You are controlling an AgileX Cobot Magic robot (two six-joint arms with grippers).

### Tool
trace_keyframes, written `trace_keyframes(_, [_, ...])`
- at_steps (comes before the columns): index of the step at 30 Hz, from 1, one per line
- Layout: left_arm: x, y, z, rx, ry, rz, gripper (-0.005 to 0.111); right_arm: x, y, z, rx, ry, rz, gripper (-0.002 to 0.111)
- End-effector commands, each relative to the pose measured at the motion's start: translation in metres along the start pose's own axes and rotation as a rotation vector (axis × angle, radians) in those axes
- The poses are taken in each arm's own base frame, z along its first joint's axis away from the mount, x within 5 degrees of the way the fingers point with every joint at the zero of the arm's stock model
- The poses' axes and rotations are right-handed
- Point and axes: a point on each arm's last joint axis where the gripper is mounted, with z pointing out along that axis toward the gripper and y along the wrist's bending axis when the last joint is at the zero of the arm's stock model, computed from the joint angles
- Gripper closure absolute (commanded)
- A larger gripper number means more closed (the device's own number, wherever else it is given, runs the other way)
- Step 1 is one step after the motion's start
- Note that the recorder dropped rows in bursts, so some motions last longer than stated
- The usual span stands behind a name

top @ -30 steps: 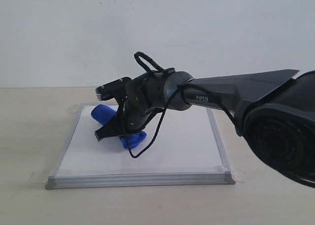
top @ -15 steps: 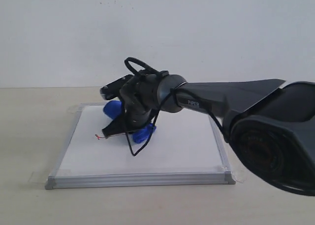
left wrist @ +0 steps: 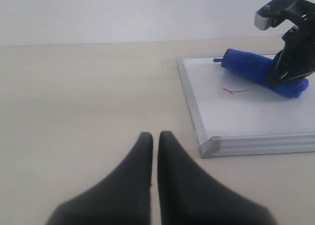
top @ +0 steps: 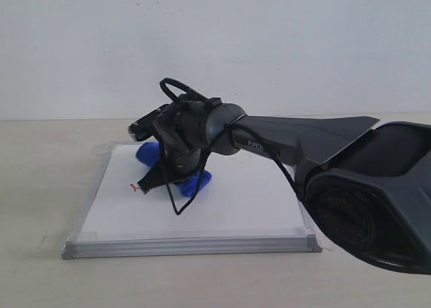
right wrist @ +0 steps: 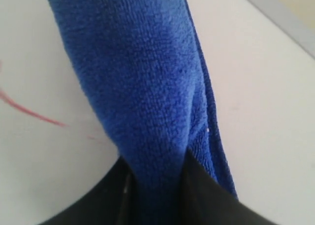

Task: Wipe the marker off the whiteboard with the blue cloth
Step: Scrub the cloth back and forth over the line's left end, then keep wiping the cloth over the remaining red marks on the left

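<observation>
The PiPER label [top: 256, 145] on the right forearm is readable. Right gripper [top: 165, 175] is clamped on the blue cloth [top: 197, 181], pressing it on the whiteboard [top: 236, 207] on the side toward the table's [top: 40, 166] far edge. A red marker [top: 135, 187] tail sits just off its tip, and plain board runs to the near and right frame. Left gripper [left wrist: 155, 139] sits over tabletop off the board's left edge, fingers nearly touching, holding nothing.

The blue cloth [right wrist: 147, 87] was royal blue; the marker [left wrist: 236, 91], a thin red line; the whiteboard [left wrist: 236, 117], white with a silver frame; the worktop [left wrist: 74, 97], plain beige.
</observation>
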Motion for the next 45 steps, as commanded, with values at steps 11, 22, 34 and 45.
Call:
trace_keyframes(11, [-0.001, 0.000, 0.000, 0.008, -0.005, -0.005, 0.103, -0.006, 0.054, -0.001, -0.232, -0.087, -0.040, 0.109])
trace_keyframes(22, [-0.001, 0.000, 0.000, 0.008, -0.005, -0.005, 0.103, -0.002, 0.014, 0.009, -0.071, -0.038, -0.077, 0.109])
trace_keyframes(34, [-0.001, 0.000, 0.000, 0.008, -0.005, -0.005, 0.103, 0.002, 0.036, 0.003, -0.081, 0.007, -0.143, 0.109])
trace_keyframes(45, [-0.001, 0.000, 0.000, 0.008, -0.005, -0.005, 0.103, -0.020, 0.035, -0.040, 0.019, 0.071, -0.193, 0.109])
